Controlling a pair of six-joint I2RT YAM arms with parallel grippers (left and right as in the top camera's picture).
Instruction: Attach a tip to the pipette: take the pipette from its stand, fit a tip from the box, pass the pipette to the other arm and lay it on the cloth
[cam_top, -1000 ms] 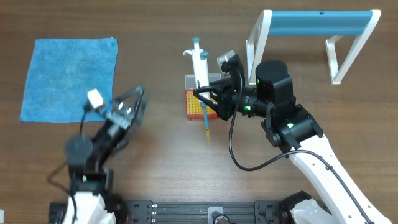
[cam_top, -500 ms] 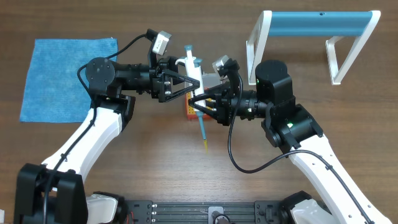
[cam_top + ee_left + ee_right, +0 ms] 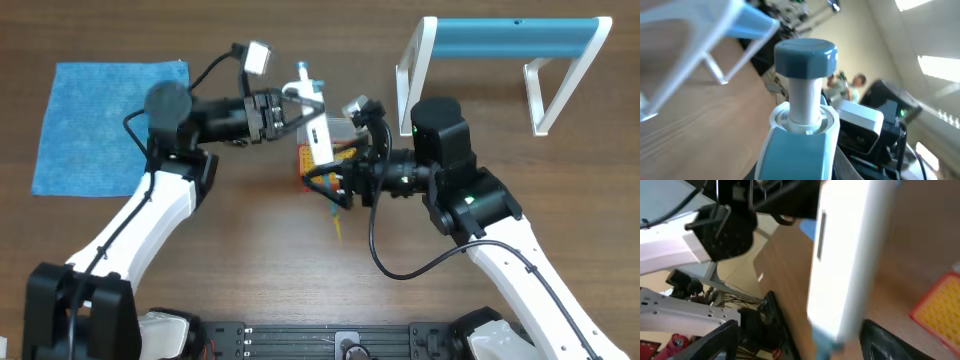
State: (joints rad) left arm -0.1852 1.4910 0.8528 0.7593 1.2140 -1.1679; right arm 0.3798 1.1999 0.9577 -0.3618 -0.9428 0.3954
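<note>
My left gripper is closed on the pipette near its plunger end, lifted close by the tip box; I judge it light, rigid and slippery with a fragile tip, so the thick upper body is the best place to hold it.

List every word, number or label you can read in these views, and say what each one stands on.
No text can be read.
Pipette: a dark mark on its white body, too blurred to read.
Tip box, stand, cloth: no print shows.
</note>
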